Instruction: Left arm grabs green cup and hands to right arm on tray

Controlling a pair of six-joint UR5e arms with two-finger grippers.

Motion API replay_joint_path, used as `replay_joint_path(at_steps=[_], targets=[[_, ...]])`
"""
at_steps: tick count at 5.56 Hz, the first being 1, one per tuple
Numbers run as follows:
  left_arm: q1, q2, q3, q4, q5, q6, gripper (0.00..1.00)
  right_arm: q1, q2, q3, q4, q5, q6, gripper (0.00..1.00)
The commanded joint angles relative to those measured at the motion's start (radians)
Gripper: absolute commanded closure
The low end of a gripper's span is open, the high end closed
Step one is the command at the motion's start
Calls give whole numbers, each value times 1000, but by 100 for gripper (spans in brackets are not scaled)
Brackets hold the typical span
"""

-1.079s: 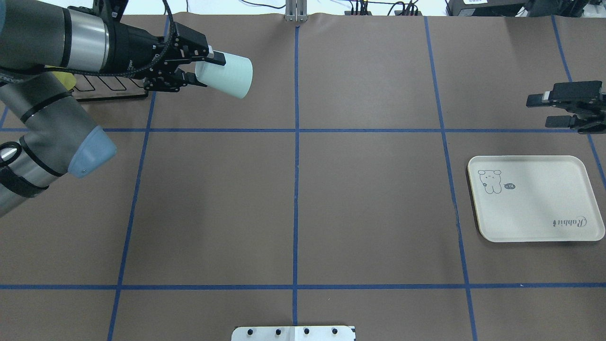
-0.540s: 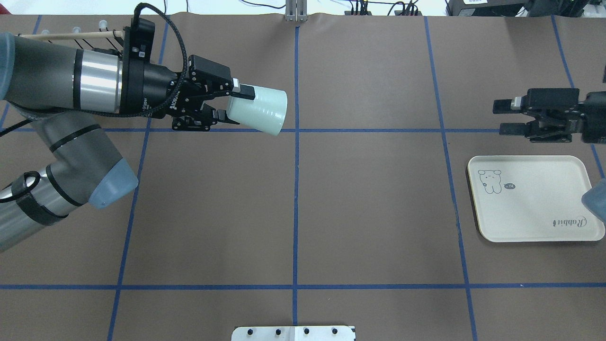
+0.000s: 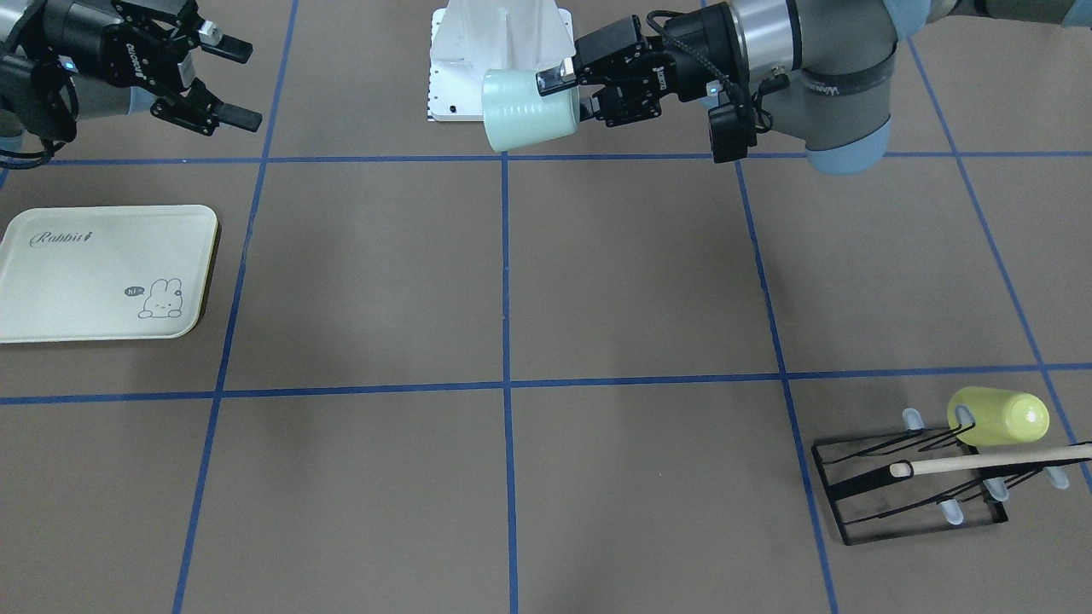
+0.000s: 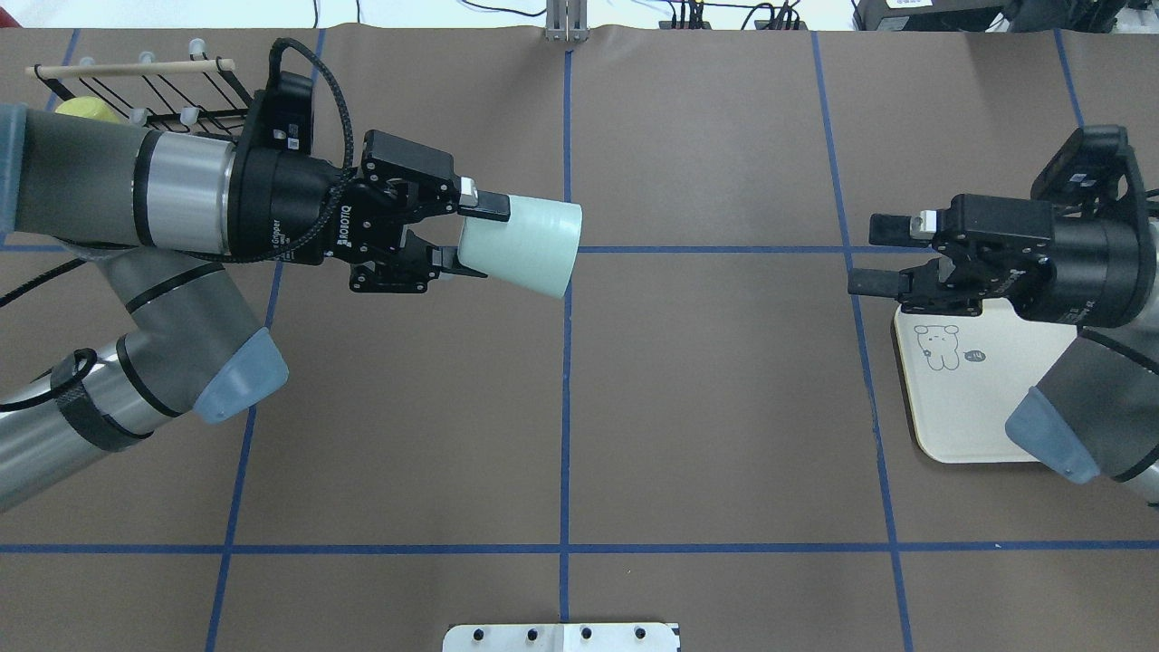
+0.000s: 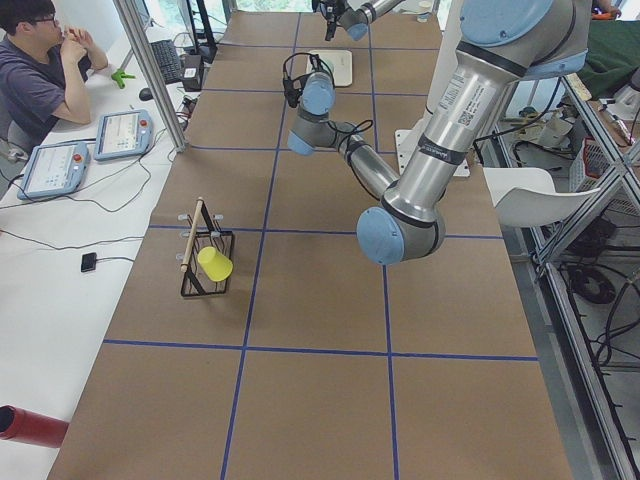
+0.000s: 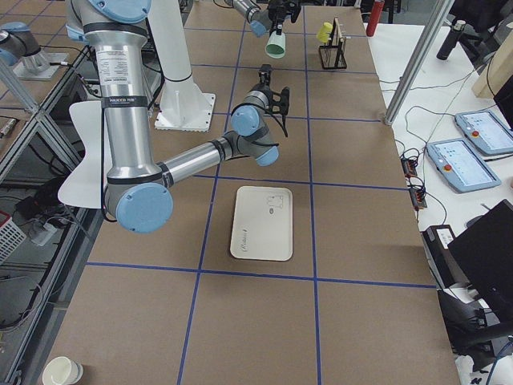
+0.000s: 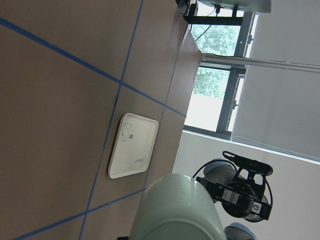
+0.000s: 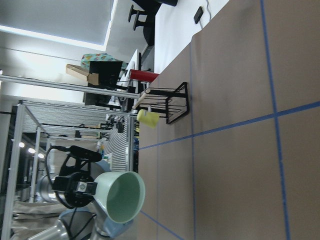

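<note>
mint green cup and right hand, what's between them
Only bare brown table with blue tape lines, seen overhead, separates the pale mint-green plastic cup and right hand.

The green cup (image 4: 521,246) held in the black left gripper (image 4: 480,237) is showing a plain pale mint, while the tray (image 4: 960,407) down beside the black right gripper (image 4: 862,256) is showing cream-white with a dark line-drawn bunny and "Rabbit" script. The table (image 4: 724,407) under both tools is showing brown crossed by blue tape lines, and well behind the left gripper a yellow-green cup (image 3: 998,417) is sitting on a black wire rack (image 3: 904,490).
</note>
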Motion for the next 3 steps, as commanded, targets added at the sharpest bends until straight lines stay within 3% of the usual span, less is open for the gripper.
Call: replay_joint_path(at_steps=[1, 3], targets=[[23, -16, 1, -37, 3, -44, 100, -104, 50, -1, 115, -148, 83, 0], [50, -22, 0, -37, 1, -42, 100, -185, 128, -29, 84, -196, 76, 0]])
